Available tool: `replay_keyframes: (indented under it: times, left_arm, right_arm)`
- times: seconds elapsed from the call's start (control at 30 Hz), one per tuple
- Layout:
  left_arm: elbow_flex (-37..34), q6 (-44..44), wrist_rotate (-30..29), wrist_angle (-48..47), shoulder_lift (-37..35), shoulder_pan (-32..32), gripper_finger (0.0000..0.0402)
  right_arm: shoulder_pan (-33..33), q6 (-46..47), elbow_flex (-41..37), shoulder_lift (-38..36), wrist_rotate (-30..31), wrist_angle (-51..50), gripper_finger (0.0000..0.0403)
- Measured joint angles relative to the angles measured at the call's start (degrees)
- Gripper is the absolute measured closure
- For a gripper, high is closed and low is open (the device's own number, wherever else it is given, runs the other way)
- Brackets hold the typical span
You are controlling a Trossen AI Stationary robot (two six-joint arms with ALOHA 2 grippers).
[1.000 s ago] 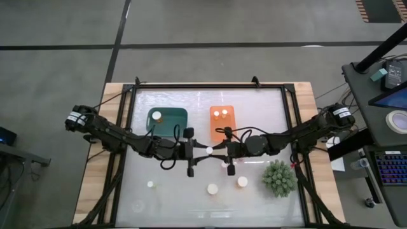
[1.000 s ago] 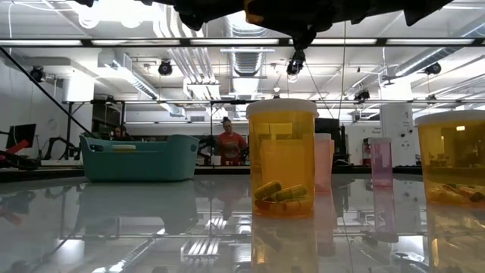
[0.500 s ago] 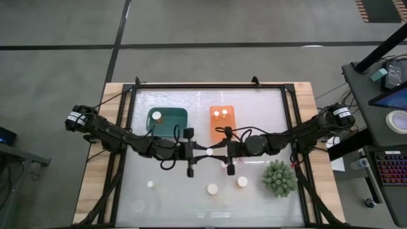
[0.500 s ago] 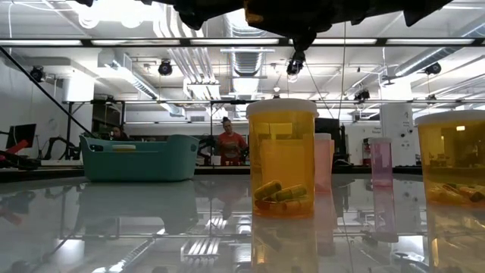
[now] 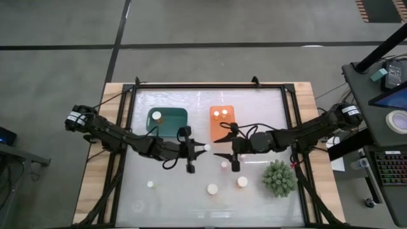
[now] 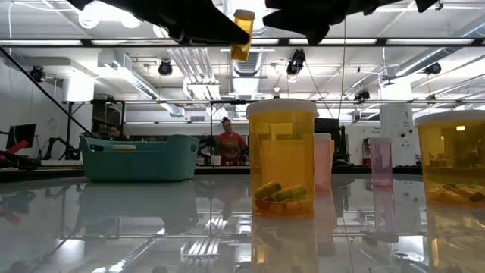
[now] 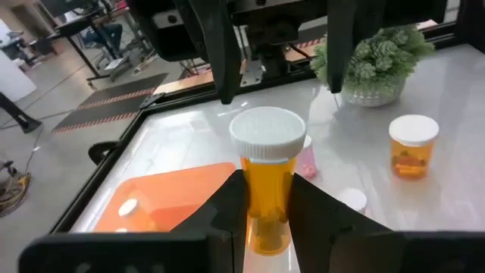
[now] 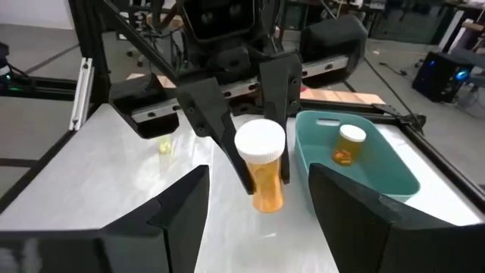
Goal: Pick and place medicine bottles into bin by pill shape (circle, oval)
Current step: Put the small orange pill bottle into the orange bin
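My left gripper (image 5: 198,149) is over the table's middle, shut on an amber medicine bottle with a white cap (image 5: 207,147). The bottle is lifted high in the low view (image 6: 242,34). My right gripper (image 5: 222,151) faces it from the right, open and empty, a short way off the bottle (image 8: 261,178). A teal bin (image 5: 173,124) holds one bottle (image 5: 156,116). An orange bin (image 5: 222,127) holds two bottles (image 5: 220,114). Several more bottles stand on their bases on the near table (image 5: 212,189), (image 5: 242,182), (image 5: 151,184). My left gripper pinches the bottle's amber body (image 7: 267,193) below the cap between its two fingers (image 7: 227,208). The fingers come level from the table's left. The bottle stands about upright, cap up, lifted clear of the table.
A spiky green plant (image 5: 280,178) stands near the table's right front. A small pinkish bottle (image 5: 224,164) stands on the table under my right gripper. Raised frame rails (image 5: 210,86) run round the table. People show in the room behind the table (image 6: 230,144).
My right gripper has drawn back from the bottle toward the table's right edge. My left gripper has come down slightly and closed on the bottle, which now shows lifted in the low view.
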Motion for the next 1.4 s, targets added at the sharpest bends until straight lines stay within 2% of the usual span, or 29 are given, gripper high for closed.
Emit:
replay_keyframes:
  times: [0.33, 0.53, 0.67, 1.4]
  left_arm:
    - [-0.1, -0.2, -0.2, 0.1, 0.0, 0.5, 0.0344]
    - [-0.1, -0.3, -0.2, 0.1, 0.0, 0.5, 0.0344]
    - [-0.2, -0.3, -0.2, 0.4, 0.0, 0.5, 0.0344]
    - [-0.1, -0.3, -0.1, 2.1, 0.0, 0.5, 0.0344]
  right_arm:
    - [-0.2, -3.1, 4.2, 3.2, 1.1, -0.3, 0.0188]
    - [-0.2, -4.3, 8.7, 5.0, 5.4, -7.4, 0.0188]
    - [-0.2, -4.1, 10.4, 5.5, 5.6, -10.8, 0.0189]
    - [-0.2, -3.6, 10.9, 6.0, 5.4, -10.5, 0.0189]
